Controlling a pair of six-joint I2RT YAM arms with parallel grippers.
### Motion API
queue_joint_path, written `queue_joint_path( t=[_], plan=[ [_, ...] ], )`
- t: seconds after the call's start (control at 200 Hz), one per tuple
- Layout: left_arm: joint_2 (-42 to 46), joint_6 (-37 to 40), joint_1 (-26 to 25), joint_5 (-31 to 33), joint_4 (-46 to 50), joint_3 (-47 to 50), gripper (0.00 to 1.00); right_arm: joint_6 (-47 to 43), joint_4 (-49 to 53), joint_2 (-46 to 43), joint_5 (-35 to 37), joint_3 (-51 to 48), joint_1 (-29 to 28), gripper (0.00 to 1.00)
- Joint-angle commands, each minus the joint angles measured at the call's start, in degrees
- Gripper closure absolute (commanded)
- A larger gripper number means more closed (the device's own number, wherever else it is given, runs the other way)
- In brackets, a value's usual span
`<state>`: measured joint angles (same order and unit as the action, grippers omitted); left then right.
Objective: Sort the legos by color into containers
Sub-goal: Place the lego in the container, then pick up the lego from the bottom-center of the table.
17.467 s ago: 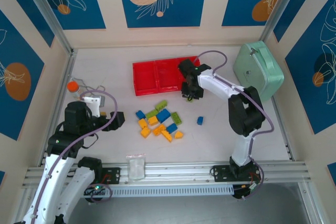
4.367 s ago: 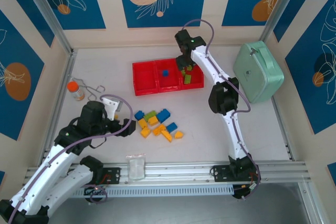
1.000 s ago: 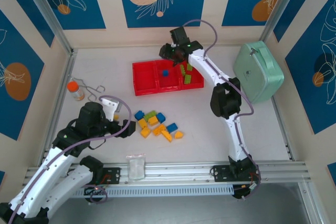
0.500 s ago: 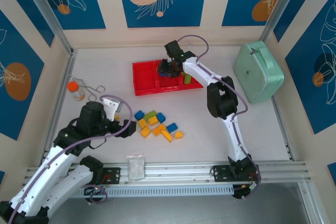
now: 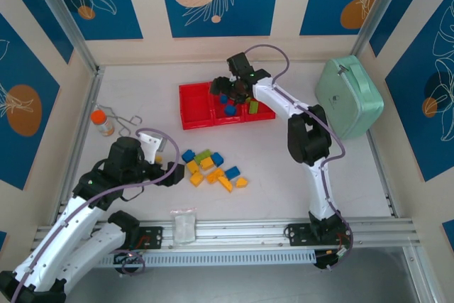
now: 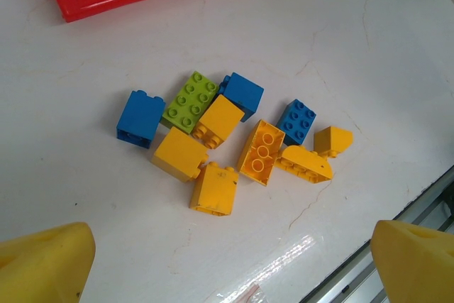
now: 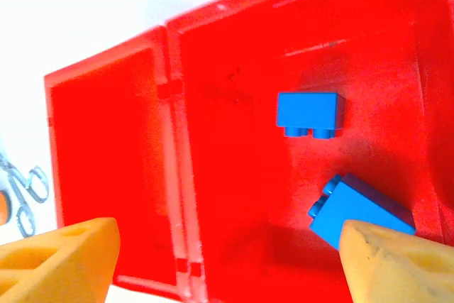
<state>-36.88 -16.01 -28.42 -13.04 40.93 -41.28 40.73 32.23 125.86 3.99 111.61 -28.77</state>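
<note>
The red tray of three containers (image 5: pixel 195 108) lies at the back of the table. My right gripper (image 5: pixel 230 96) hovers open over its middle compartment (image 7: pixel 234 175), where two blue legos (image 7: pixel 310 113) (image 7: pixel 362 212) lie. Green legos (image 5: pixel 253 106) sit in the right compartment, and the left compartment (image 7: pixel 106 175) holds nothing. On the table in front, a loose pile (image 5: pixel 213 167) has several orange-yellow legos (image 6: pixel 213 188), three blue ones (image 6: pixel 138 118) and one lime green one (image 6: pixel 190 101). My left gripper (image 6: pixel 227 267) is open just near of that pile, with nothing between its fingers.
A mint-green case (image 5: pixel 349 96) stands at the right wall. An orange-capped bottle (image 5: pixel 101 122) and scissors (image 5: pixel 128 122) lie at the left. A clear plastic bag (image 5: pixel 184 225) rests by the front rail (image 5: pixel 284 228).
My right gripper swung from the tray's front edge to over the middle compartment, and a second blue lego now lies there. The left arm and the pile have stayed put.
</note>
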Motion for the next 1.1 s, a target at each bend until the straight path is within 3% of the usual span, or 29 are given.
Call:
queue_joint_path(
  t=[0.0, 0.215, 0.46, 0.56, 0.685, 0.82, 0.92, 1.095],
  plan=[
    [0.21, 1.27, -0.40, -1.11, -0.62, 0.48, 0.01, 0.24, 2.10, -4.70, -1.35, 0.56, -0.31, 0.19],
    [0.76, 1.17, -0.40, -0.71, -0.67, 0.52, 0.01, -0.78, 9.68, -12.09, 0.56, 0.16, -2.69, 0.18],
    [0.67, 1.14, -0.40, -0.37, -0.59, 0.58, 0.01, -8.56, 11.31, -26.20, 1.99, -16.11, -6.87, 0.10],
    [0.43, 1.11, -0.40, -0.49, -0.60, 0.57, 0.01, -8.94, 17.34, -29.41, 0.62, -20.29, -6.94, 0.07],
    [0.15, 1.08, -0.40, -0.42, -0.62, 0.53, 0.01, -3.28, 23.16, -34.13, 0.65, -26.74, -8.65, 0.05],
    [-0.18, 0.90, -0.40, -0.15, -0.53, 0.53, 0.01, 8.57, 27.39, -37.71, -0.82, -34.43, -11.52, 0.04],
    [-0.60, 0.98, -0.40, -0.36, -0.59, 0.57, 0.01, 19.55, 29.24, -36.97, -4.11, -39.42, -14.01, 0.05],
    [-1.57, 0.99, -0.40, -1.27, -0.63, 0.49, 0.01, 30.76, 28.44, -34.14, -0.47, -42.60, -21.17, 0.05]
  ],
)
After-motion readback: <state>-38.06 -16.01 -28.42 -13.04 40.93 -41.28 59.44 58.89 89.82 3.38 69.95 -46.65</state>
